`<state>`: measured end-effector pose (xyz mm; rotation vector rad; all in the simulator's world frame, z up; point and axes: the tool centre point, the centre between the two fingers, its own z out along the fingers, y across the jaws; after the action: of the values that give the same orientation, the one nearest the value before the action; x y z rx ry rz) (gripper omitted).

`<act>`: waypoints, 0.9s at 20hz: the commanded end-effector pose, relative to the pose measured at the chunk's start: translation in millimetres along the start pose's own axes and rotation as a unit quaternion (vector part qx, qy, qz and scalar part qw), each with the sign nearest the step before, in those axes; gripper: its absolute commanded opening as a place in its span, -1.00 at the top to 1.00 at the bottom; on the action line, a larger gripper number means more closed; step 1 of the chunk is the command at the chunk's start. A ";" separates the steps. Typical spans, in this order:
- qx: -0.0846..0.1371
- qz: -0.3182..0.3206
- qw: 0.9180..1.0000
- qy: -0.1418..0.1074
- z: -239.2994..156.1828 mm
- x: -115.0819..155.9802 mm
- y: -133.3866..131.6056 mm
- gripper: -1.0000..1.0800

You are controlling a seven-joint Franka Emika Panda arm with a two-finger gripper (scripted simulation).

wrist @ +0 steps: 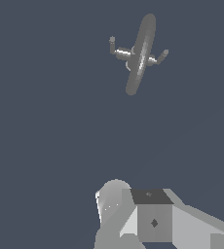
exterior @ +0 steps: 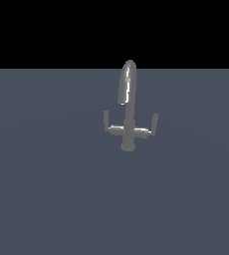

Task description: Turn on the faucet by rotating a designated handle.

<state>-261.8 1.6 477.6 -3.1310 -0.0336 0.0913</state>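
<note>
The faucet (exterior: pixel 129 124) is a small grey tap with a tall arched glossy spout, standing on the flat grey floor. Two L-shaped levers stick out from its base. The handle (exterior: pixel 149 127) is the lever on the exterior view's right, with a bright streak and an outward-leaning tip. The other lever (exterior: pixel 107 124) has a straight upright tip. The wrist view looks down on the faucet (wrist: pixel 139 56) and the handle (wrist: pixel 159 57) from a distance. Grey parts of my gripper (wrist: pixel 136 214) fill that picture's lower edge, far from the faucet. Its fingertips are not clear. The arm is absent from the exterior view.
A plain grey-blue floor (exterior: pixel 47 189) surrounds the faucet on all sides. Beyond its far edge is black background.
</note>
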 end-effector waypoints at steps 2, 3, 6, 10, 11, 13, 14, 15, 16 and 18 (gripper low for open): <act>0.000 0.000 1.000 0.000 0.0 0.2 0.1 1.00; 0.001 0.001 1.000 0.000 0.1 0.6 0.4 1.00; 0.007 0.003 1.000 -0.002 0.6 4.1 2.5 1.00; 0.024 0.011 1.000 -0.007 2.0 13.1 8.1 1.00; 0.030 0.013 0.999 -0.008 2.5 16.1 10.0 1.00; 0.043 0.019 0.999 -0.012 3.9 23.1 14.5 1.00; 0.050 0.022 0.998 -0.014 4.8 27.1 17.0 1.00; 0.058 0.026 0.998 -0.016 5.8 31.3 19.8 1.00; 0.067 0.029 0.997 -0.019 6.9 35.8 22.8 1.00; 0.086 0.037 0.995 -0.024 9.7 45.6 29.3 1.00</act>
<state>-223.4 -21.8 467.7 -2.9854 0.0674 0.1509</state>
